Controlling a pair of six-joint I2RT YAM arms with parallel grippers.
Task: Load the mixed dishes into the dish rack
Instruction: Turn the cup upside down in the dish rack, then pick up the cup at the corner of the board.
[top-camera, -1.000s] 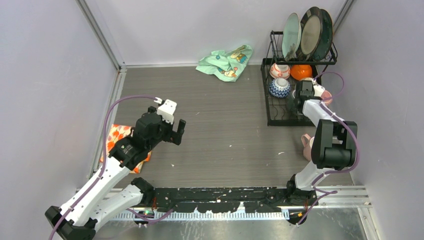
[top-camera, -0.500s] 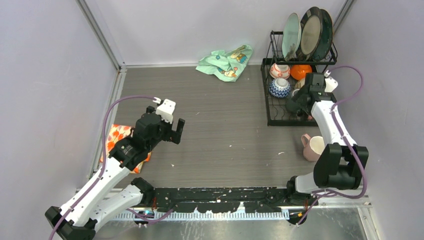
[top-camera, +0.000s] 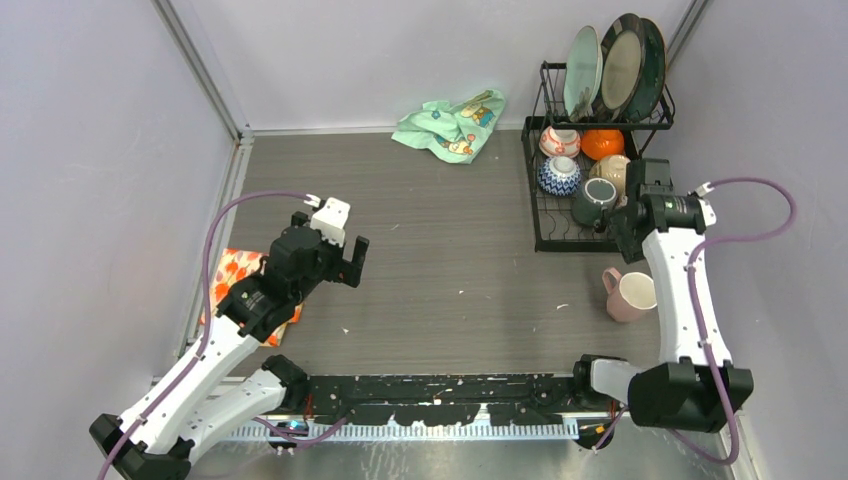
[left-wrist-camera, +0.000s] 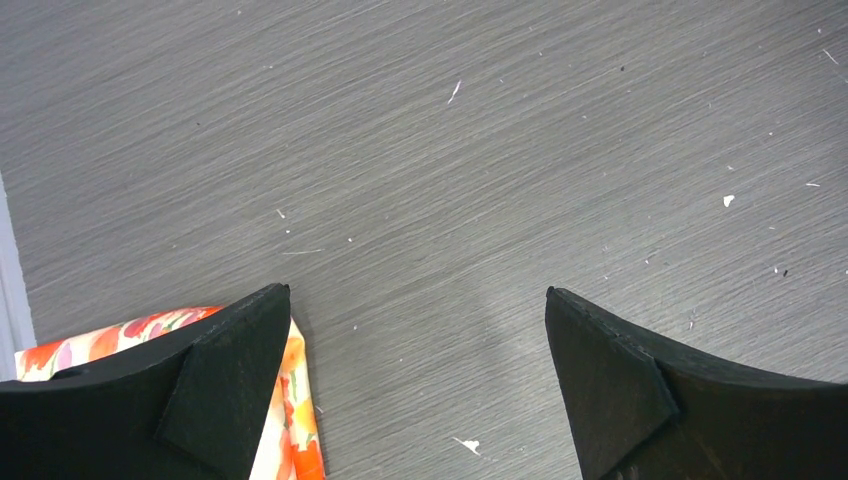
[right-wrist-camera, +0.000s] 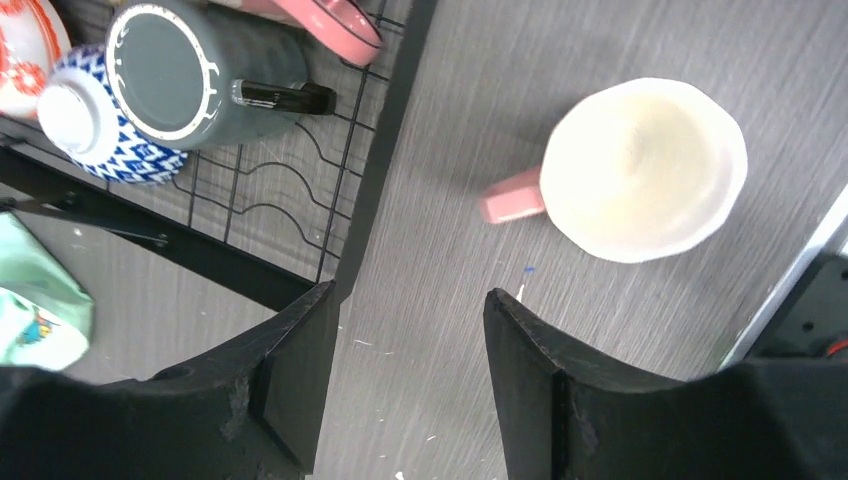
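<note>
Dish rack (right-wrist-camera: 385, 150): green cup (top-camera: 592, 200) inside.
Pink cup (top-camera: 630, 295): on counter (left-wrist-camera: 500, 150) beside it.
Left hand (left-wrist-camera: 418, 300): wide, empty.
Right hand (right-wrist-camera: 410, 295): parted, empty.

Pink cup (top-camera: 632, 296) upright beside dish rack (top-camera: 560, 220)

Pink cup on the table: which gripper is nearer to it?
Right. The right gripper is close to the pink cup, by the dish rack; the left gripper is far off, near the orange cloth.
</note>
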